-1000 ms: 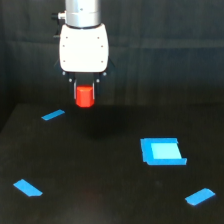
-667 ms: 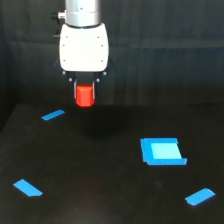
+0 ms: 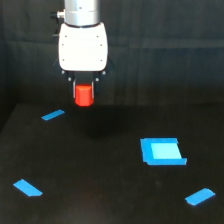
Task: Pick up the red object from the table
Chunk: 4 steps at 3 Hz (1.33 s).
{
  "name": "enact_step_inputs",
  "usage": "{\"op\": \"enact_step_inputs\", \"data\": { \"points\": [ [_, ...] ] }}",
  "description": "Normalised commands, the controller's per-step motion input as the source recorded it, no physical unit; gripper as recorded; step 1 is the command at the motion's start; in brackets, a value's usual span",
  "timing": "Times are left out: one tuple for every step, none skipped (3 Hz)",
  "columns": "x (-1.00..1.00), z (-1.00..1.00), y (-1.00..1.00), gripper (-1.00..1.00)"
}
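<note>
The red object (image 3: 84, 95) is a small red-orange upright cylinder held between the dark fingers of my gripper (image 3: 84, 92) under the white arm head. It hangs clear above the black table (image 3: 100, 190), near the table's far edge on the exterior view's left. A faint shadow lies on the table below it. The fingers are dark and mostly hidden against the background, but they close on the cylinder's sides.
Flat blue strips lie on the table: one at far left (image 3: 53, 115), one at near left (image 3: 27, 188), one at near right (image 3: 199, 196). A blue square (image 3: 161, 151) lies right of centre. A dark curtain hangs behind.
The gripper and the red cylinder have risen slightly; otherwise nothing has moved.
</note>
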Motion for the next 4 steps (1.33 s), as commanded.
{"op": "enact_step_inputs", "data": {
  "points": [
    [-0.04, -0.02, 0.00, -0.95],
    [-0.03, 0.13, 0.03, -0.89],
    [-0.04, -0.03, -0.02, -1.00],
    [0.05, 0.01, -0.03, -0.98]
  ]
}}
